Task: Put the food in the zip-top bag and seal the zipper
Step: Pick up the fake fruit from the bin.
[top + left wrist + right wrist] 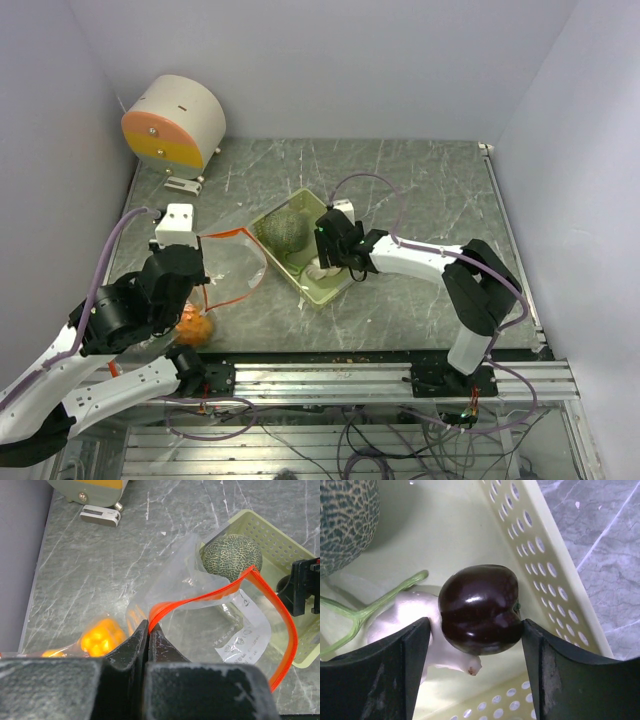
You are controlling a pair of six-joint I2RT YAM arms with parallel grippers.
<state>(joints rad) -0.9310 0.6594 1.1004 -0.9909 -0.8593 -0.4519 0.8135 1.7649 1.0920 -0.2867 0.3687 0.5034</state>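
Note:
My left gripper (148, 627) is shut on the orange zipper edge (200, 597) of the clear zip-top bag (235, 265), holding its mouth up and open. An orange bumpy fruit (102, 635) lies inside the bag near my left gripper (190, 295). My right gripper (476, 630) is open inside the pale green basket (555, 565), its fingers on either side of a dark red pepper (480, 609). The pepper rests on white garlic (407, 617), beside a green sprig (380, 602). The netted melon (285, 230) sits in the basket's far end. No pink piece shows.
A round beige and orange device (175, 122) stands at the back left with a small white bracket (183, 184) in front of it. The basket (335, 290) lies at the table's centre, right of the bag. Walls close in left and right.

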